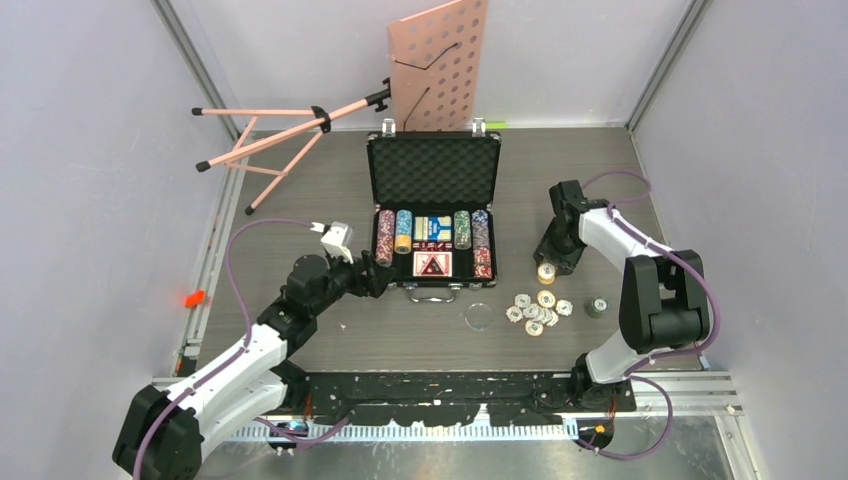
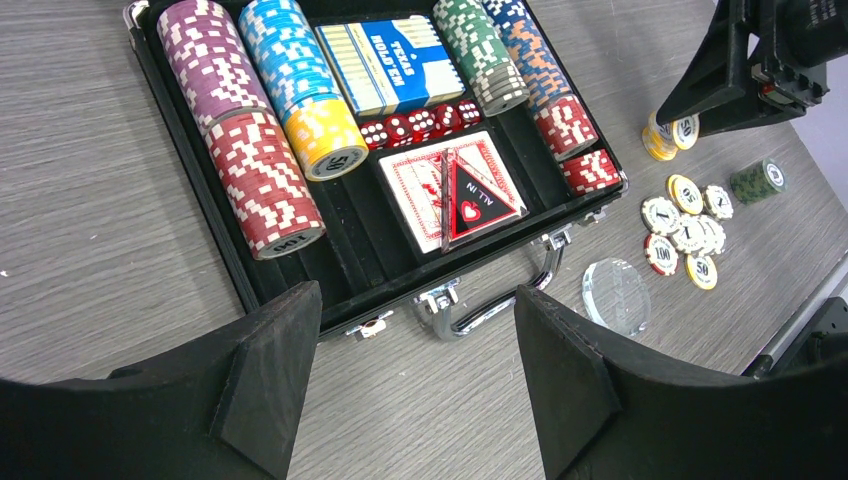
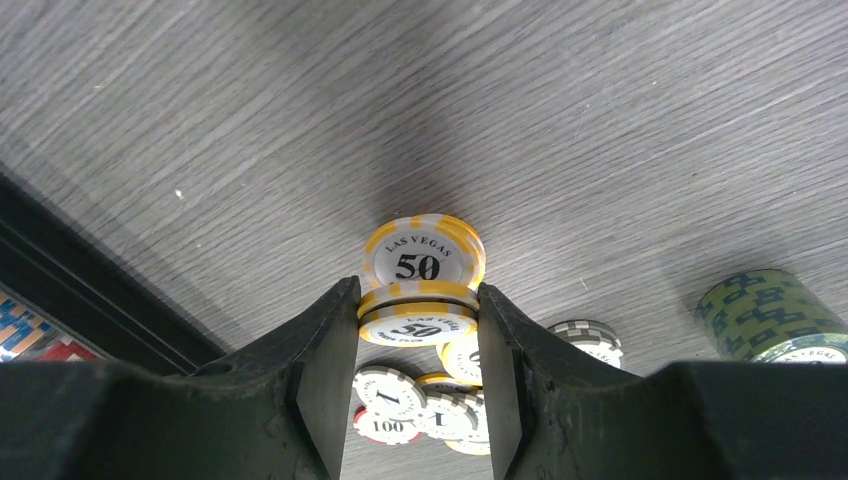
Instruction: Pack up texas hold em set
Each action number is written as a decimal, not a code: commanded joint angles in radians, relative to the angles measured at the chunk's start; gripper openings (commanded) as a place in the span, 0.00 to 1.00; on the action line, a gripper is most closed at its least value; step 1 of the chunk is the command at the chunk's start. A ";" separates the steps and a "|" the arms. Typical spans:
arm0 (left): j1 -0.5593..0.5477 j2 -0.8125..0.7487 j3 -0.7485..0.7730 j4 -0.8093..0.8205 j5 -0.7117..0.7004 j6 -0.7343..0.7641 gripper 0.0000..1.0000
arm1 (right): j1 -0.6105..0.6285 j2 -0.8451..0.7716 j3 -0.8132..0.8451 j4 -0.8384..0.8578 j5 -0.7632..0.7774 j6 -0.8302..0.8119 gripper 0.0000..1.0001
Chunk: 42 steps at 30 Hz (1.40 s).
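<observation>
The black briefcase (image 1: 433,160) lies open at the table's middle, its foam lid up. Its tray (image 2: 350,250) holds rows of multicoloured chips (image 2: 255,165), card decks (image 2: 395,65) and red dice (image 2: 415,125). My left gripper (image 1: 376,281) is open and empty at the case's front left corner, its jaws wide, left of the handle (image 2: 505,300). My right gripper (image 3: 418,300) is shut on a short stack of yellow 50 chips (image 3: 420,318) (image 1: 546,272), right of the case. Another yellow 50 chip (image 3: 425,255) leans just beyond them.
Loose chips (image 1: 537,310) lie scattered in front right of the case, with a green chip stack (image 1: 597,307) further right. A clear round disc (image 1: 479,317) lies by the handle. A pink music stand (image 1: 437,65) and its tripod (image 1: 280,135) lie at the back.
</observation>
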 commanded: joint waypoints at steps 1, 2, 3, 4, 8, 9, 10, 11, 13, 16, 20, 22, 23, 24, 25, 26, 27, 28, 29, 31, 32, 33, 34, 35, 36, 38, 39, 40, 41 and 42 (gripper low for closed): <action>0.003 -0.010 0.005 0.041 -0.007 0.016 0.73 | -0.020 0.024 0.031 0.008 -0.037 -0.014 0.46; 0.003 -0.012 0.005 0.041 -0.007 0.016 0.73 | -0.024 0.027 0.032 0.011 -0.039 -0.015 0.47; 0.003 -0.012 0.005 0.041 -0.006 0.016 0.73 | -0.025 0.034 0.032 0.011 -0.041 -0.015 0.47; 0.003 -0.012 0.005 0.041 -0.007 0.016 0.73 | -0.027 0.037 0.033 0.013 -0.043 -0.016 0.48; 0.003 -0.017 0.005 0.038 -0.008 0.017 0.73 | -0.031 0.047 0.032 0.016 -0.051 -0.017 0.61; 0.003 -0.017 0.005 0.038 -0.009 0.017 0.73 | -0.032 0.045 0.031 0.016 -0.050 -0.017 0.67; 0.003 -0.019 0.005 0.038 -0.009 0.017 0.73 | -0.032 0.044 0.029 0.016 -0.049 -0.016 0.69; 0.003 -0.020 0.005 0.037 -0.008 0.017 0.73 | -0.032 0.042 0.029 0.017 -0.046 -0.015 0.73; 0.003 -0.020 0.005 0.037 -0.007 0.017 0.73 | -0.034 0.042 0.029 0.016 -0.045 -0.016 0.75; 0.003 -0.021 0.005 0.037 -0.006 0.017 0.73 | -0.034 0.044 0.030 0.016 -0.045 -0.016 0.76; 0.003 -0.024 0.005 0.035 -0.008 0.017 0.73 | -0.035 0.049 0.025 0.024 -0.048 -0.010 0.83; 0.003 -0.024 0.005 0.035 -0.008 0.017 0.73 | -0.035 0.055 0.021 0.032 -0.050 -0.010 0.86; 0.003 -0.025 0.005 0.035 -0.009 0.017 0.73 | -0.034 0.058 0.020 0.038 -0.050 -0.010 0.86; 0.003 -0.025 0.005 0.034 -0.009 0.017 0.73 | -0.034 0.066 0.017 0.040 -0.048 -0.010 0.86; 0.003 -0.025 0.005 0.034 -0.011 0.017 0.73 | -0.034 0.071 0.017 0.042 -0.047 -0.010 0.86; 0.003 -0.024 0.005 0.034 -0.010 0.017 0.73 | -0.034 0.082 0.015 0.043 -0.044 -0.010 0.84; 0.003 -0.024 0.005 0.034 -0.010 0.017 0.73 | -0.034 0.087 0.011 0.049 -0.042 -0.009 0.83; 0.003 -0.024 0.005 0.034 -0.010 0.017 0.73 | -0.034 0.092 0.005 0.053 -0.040 -0.005 0.81; 0.003 -0.024 0.005 0.034 -0.011 0.018 0.73 | -0.034 0.093 -0.011 0.063 -0.038 -0.004 0.80; 0.003 -0.023 0.005 0.032 -0.011 0.019 0.73 | -0.035 0.092 -0.041 0.083 -0.042 0.002 0.77; 0.003 -0.021 0.006 0.032 -0.011 0.019 0.73 | -0.034 0.090 -0.052 0.090 -0.043 0.003 0.74; 0.003 -0.021 0.006 0.032 -0.011 0.019 0.73 | -0.034 0.089 -0.070 0.099 -0.046 0.003 0.72; 0.003 -0.021 0.006 0.032 -0.012 0.019 0.73 | -0.035 0.089 -0.078 0.105 -0.047 0.005 0.69; 0.003 -0.021 0.006 0.032 -0.010 0.018 0.73 | -0.034 0.086 -0.096 0.115 -0.049 0.006 0.67; 0.003 -0.022 0.006 0.032 -0.011 0.019 0.73 | -0.033 0.082 -0.104 0.120 -0.052 0.010 0.63; 0.003 -0.022 0.006 0.032 -0.012 0.019 0.73 | -0.032 0.076 -0.127 0.133 -0.051 0.018 0.58; 0.003 -0.021 0.006 0.032 -0.012 0.019 0.73 | -0.031 0.072 -0.137 0.134 -0.045 0.021 0.54; 0.003 -0.021 0.006 0.032 -0.012 0.019 0.73 | -0.026 0.069 -0.143 0.134 -0.040 0.027 0.52; 0.003 -0.021 0.006 0.031 -0.012 0.019 0.73 | -0.024 0.065 -0.154 0.135 -0.040 0.030 0.50; 0.003 -0.021 0.008 0.031 -0.013 0.020 0.73 | -0.018 0.063 -0.158 0.136 -0.041 0.032 0.50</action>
